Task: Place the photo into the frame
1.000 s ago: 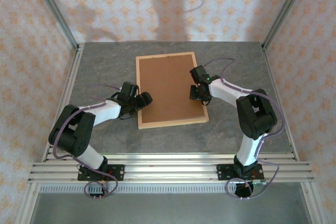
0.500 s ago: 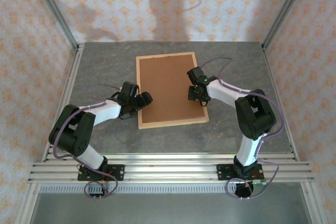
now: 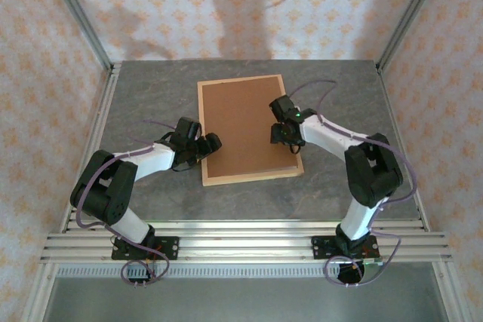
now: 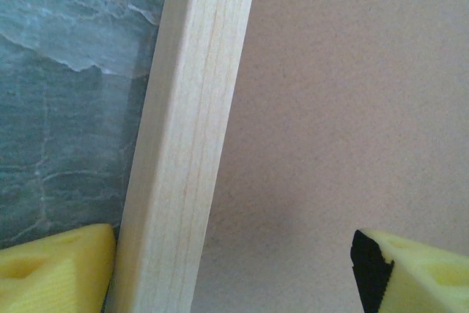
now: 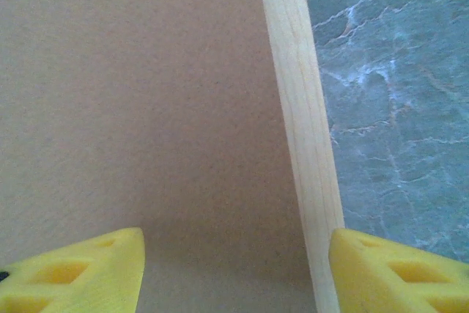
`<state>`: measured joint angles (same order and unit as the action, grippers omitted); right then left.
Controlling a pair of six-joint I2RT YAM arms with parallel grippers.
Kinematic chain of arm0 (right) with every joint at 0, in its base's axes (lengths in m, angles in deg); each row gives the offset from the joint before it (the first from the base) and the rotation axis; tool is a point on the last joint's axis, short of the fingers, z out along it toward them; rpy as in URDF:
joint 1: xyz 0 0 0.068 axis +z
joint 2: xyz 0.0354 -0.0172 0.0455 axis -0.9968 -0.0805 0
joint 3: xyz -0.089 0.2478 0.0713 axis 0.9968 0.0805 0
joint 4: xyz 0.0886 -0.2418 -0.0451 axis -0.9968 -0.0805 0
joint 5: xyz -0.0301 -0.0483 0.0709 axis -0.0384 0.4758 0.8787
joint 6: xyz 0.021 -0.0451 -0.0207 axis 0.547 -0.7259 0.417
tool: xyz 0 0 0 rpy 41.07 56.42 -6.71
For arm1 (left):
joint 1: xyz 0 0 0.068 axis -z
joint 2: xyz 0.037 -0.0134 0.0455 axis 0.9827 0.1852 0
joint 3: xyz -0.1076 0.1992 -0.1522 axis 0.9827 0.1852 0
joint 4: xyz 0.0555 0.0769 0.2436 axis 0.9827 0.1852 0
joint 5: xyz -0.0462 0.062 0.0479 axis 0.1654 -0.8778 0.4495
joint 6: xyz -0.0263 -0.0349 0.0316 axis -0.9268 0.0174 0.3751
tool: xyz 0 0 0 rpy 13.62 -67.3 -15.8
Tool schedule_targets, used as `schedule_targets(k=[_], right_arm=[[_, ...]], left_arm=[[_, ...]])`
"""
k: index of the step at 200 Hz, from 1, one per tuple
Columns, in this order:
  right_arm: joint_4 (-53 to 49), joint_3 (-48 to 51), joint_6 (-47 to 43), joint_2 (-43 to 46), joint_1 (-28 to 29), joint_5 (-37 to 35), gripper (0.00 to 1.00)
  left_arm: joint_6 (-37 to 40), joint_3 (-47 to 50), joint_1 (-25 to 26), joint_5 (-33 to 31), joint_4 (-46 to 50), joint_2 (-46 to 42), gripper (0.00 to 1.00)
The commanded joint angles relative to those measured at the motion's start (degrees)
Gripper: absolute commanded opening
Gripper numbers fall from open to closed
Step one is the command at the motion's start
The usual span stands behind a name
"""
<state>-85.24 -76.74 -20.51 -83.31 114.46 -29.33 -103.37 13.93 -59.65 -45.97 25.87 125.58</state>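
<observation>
The frame point(image 3: 253, 177) of light wood lies flat mid-table, with a brown backing board point(image 3: 245, 126) filling it. The photo is hidden. My left gripper point(image 3: 205, 145) is open over the frame's left rail point(image 4: 187, 144): one yellow pad sits just outside the rail, the other far off above the board point(image 4: 344, 108). My right gripper point(image 3: 285, 137) is open over the right rail point(image 5: 300, 122). One of its fingers point(image 5: 396, 269) is at the rail's outer side, the other above the board point(image 5: 146, 93). Neither holds anything.
Grey marbled table top point(image 3: 151, 96) surrounds the frame, with free room at the back and both sides. Patterned walls and metal posts point(image 3: 79, 16) enclose the table. Aluminium rails point(image 3: 241, 243) run along the near edge by the arm bases.
The right gripper's jaws have spread wider. The frame has slid slightly to the right, most at its near end. The left arm has barely moved.
</observation>
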Motion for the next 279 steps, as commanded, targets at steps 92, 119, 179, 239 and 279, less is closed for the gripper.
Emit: schedule_targets(k=[92,119,179,239,279], right_arm=[[2.4,10.5,-0.1,9.9,-6.1,12.7,0.66],[5.4,12.3,0.0,8.7,-7.0,15.4,0.66],[11.6,13.2,0.9,7.5,-7.4,22.8,0.58],[13.5,10.5,0.9,7.1,-7.4,21.9,0.29],[13.3,9.9,0.9,4.5,-7.4,19.2,0.38]], left_arm=[[2.9,-1.6,-1.8,1.0,5.5,-4.2,0.86],[3.5,-1.7,-1.9,1.1,6.2,-4.6,0.86],[3.1,-0.7,-1.8,3.0,4.1,-3.2,0.85],[2.5,-0.4,-1.2,3.6,3.1,-2.4,0.85],[2.3,-0.3,-1.2,3.6,3.3,-2.5,0.85]])
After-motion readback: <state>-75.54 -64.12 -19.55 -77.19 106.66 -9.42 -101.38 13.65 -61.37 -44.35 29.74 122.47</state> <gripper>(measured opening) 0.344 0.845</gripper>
